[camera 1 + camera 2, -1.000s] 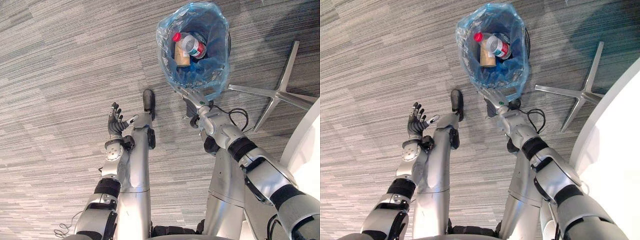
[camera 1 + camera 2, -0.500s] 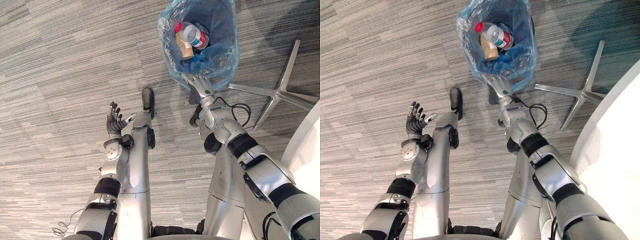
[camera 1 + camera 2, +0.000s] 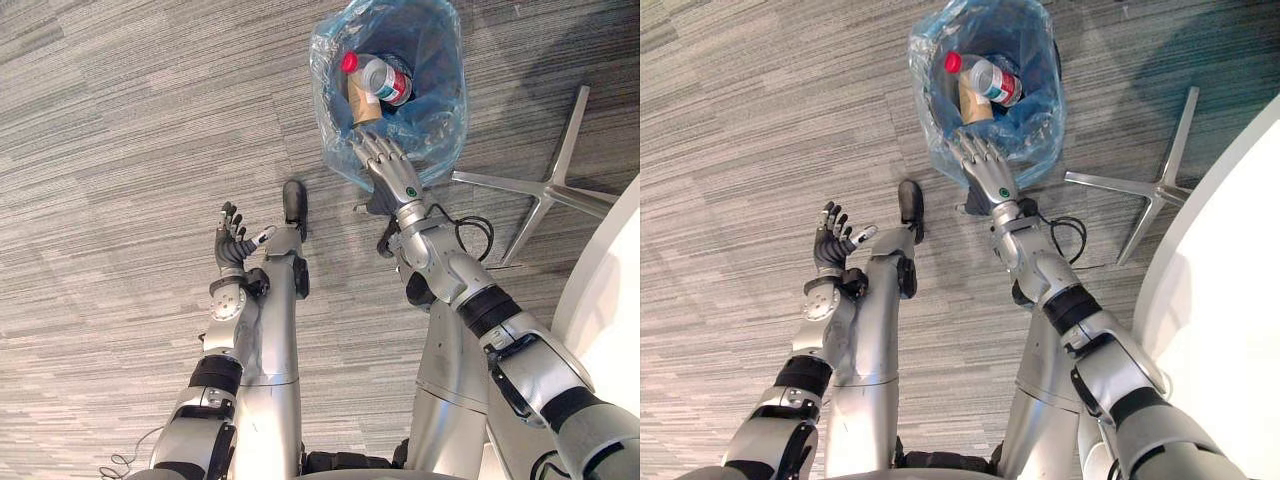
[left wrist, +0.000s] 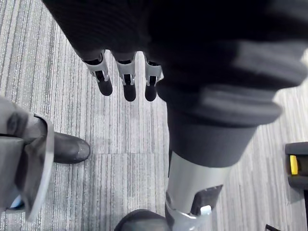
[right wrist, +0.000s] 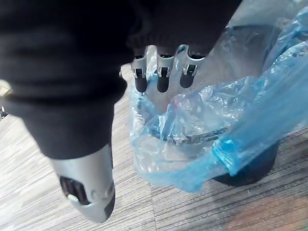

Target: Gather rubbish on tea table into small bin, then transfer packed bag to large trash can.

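A small bin lined with a blue plastic bag [image 3: 440, 120] stands on the grey carpet ahead. Inside it lie a plastic bottle with a red cap [image 3: 380, 78] and a brown cardboard piece [image 3: 362, 104]. My right hand [image 3: 390, 170] reaches to the bag's near rim, its fingers [image 5: 162, 79] relaxed and nearly straight over the crinkled plastic [image 5: 231, 125], closed on nothing. My left hand [image 3: 232, 248] hangs open over bare carpet to the left, palm turned inward, fingers [image 4: 129, 86] spread and holding nothing.
A silver star-shaped chair base [image 3: 545, 185] lies on the carpet just right of the bin. A white round table edge [image 3: 612, 290] curves in at the far right. Open carpet stretches to the left and beyond the bin.
My right hand has risen from below the bag's near edge to its rim, fingers extending over the plastic. The bag's mouth shifted slightly. The left hand stayed put.
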